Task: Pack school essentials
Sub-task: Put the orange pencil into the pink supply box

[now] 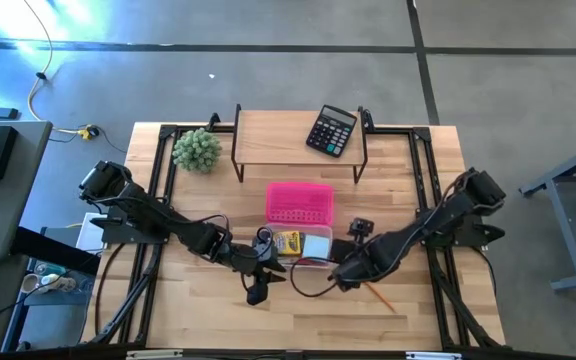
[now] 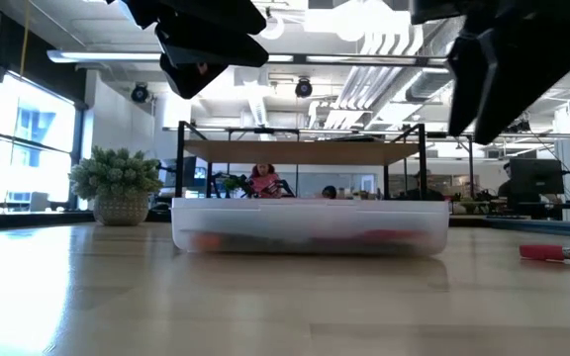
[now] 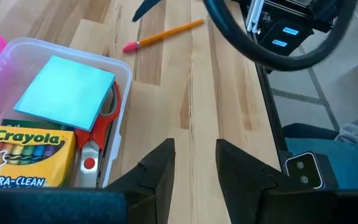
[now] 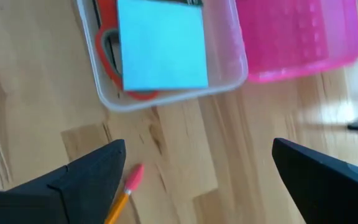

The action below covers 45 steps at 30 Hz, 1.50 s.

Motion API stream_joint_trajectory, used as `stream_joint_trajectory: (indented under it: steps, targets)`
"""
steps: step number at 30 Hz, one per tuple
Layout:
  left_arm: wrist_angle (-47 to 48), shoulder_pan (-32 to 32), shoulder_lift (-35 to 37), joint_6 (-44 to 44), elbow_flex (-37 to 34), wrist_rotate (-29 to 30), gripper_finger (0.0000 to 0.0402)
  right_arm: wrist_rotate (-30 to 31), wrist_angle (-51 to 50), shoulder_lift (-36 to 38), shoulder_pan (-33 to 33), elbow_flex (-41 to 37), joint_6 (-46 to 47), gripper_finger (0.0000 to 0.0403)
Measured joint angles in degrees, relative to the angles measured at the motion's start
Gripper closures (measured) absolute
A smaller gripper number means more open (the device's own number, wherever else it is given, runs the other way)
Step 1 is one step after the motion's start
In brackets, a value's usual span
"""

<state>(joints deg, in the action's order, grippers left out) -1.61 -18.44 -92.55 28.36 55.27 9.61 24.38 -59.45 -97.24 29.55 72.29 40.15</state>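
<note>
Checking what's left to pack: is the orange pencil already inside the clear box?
No, the pencil lies on the bare table, outside the clear box.

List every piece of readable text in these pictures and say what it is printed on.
"Crayola": on the crayon box inside the clear container.
"ULTRA-CLEAN": lower edge of the same box.
Calculator on the wooden shelf: key markings too small to read.
Blue notepad: blank.
</note>
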Motion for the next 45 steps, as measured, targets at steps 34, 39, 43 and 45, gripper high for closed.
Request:
stream_joint_trajectory:
  steps: [34,39,43,45]
  targets:
    - [0.0,0.0,0.0,0.0,0.0,0.0,0.0296,3.8,-30.0,-0.1,15.2,0.0,31.4,0.0006]
    - [0.0,0.0,0.0,0.0,0.0,0.0,0.0296,3.5,-29.7,1.0,15.2,-1.9,31.4,0.0006]
    - [0.0,0.0,0.0,0.0,0.0,0.0,0.0296,1.0,-27.8,5.5,15.2,-9.9,34.5,0.0006]
    - [0.0,0.0,0.0,0.0,0.0,0.0,0.0296,-0.2,-22.8,8.6,15.2,-13.8,34.7,0.0006]
